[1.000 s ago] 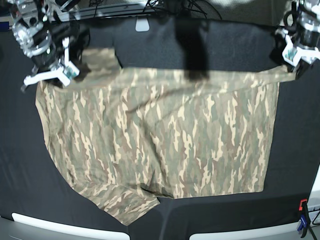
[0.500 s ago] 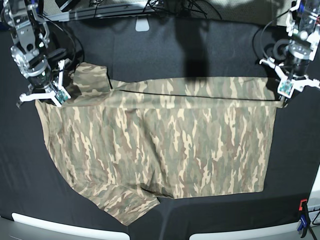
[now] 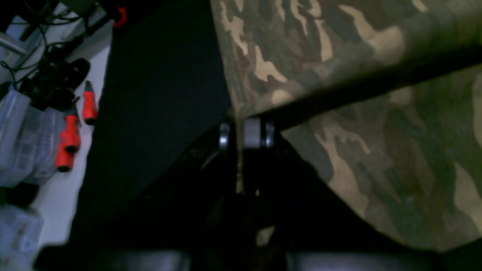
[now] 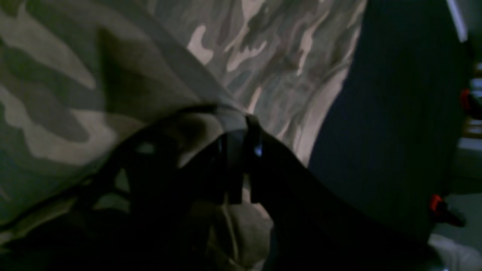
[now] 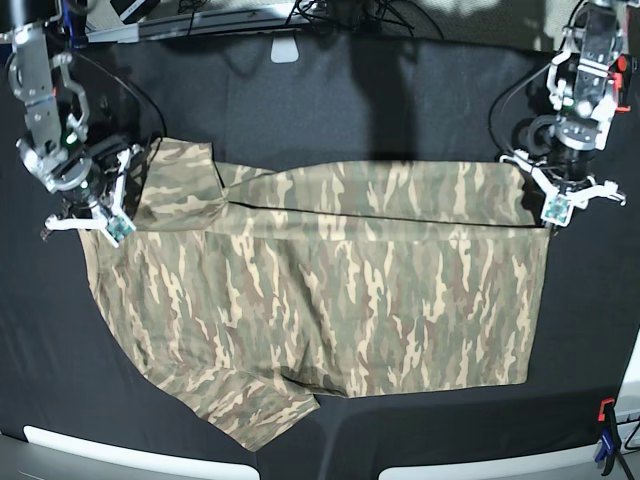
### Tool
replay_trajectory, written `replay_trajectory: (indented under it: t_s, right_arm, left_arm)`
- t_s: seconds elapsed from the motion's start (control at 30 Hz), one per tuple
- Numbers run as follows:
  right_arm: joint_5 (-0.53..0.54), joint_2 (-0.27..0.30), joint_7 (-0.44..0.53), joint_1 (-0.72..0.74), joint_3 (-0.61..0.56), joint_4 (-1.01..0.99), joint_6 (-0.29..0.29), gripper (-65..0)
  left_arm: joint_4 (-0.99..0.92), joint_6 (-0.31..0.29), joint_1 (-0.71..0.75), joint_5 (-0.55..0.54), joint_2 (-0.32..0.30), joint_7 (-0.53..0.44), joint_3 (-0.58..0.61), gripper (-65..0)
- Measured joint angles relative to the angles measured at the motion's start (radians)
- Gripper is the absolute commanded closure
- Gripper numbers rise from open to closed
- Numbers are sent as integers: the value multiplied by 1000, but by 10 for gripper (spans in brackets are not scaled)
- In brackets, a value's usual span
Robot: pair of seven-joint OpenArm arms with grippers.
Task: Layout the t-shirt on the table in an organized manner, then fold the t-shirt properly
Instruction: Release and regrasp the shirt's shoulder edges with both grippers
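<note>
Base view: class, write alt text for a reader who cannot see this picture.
A camouflage t-shirt lies spread on a black table, its far edge folded over toward the near side. The right gripper pinches one end of that fold and the left gripper pinches the other.

Orange-handled tools (image 3: 73,131) lie on a white surface (image 3: 56,199) at the far left in the left wrist view, next to clear plastic boxes (image 3: 19,143) and black cables (image 3: 52,79). In the base view, a clamp (image 5: 606,430) stands at the lower right corner.
</note>
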Motion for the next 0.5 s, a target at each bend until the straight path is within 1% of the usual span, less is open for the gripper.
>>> replay_trajectory:
  t_s: [0.07, 0.17, 0.2, 0.4, 0.5]
  right_arm:
    - [23, -1, 0, 20, 0, -26, 13, 0]
    - [22, 0, 1, 53, -12, -60, 30, 0]
    - [21, 0, 2, 68, -22, -72, 30, 0]
    - [18, 0, 7, 150, -121, -166, 29, 0]
    - [15, 0, 8, 180, -149, -189, 24, 0]
  left_arm:
    - [-32, 0, -19, -1, 14, 0, 0, 0]
    - [-78, -29, -56, 2, 28, 0, 0, 0]
    - [-93, -37, -68, 3, 27, -2, 0, 0]
    - [-149, -41, -119, 3, 27, -7, 0, 0]
    - [-167, -42, -132, 4, 28, -6, 0, 0]
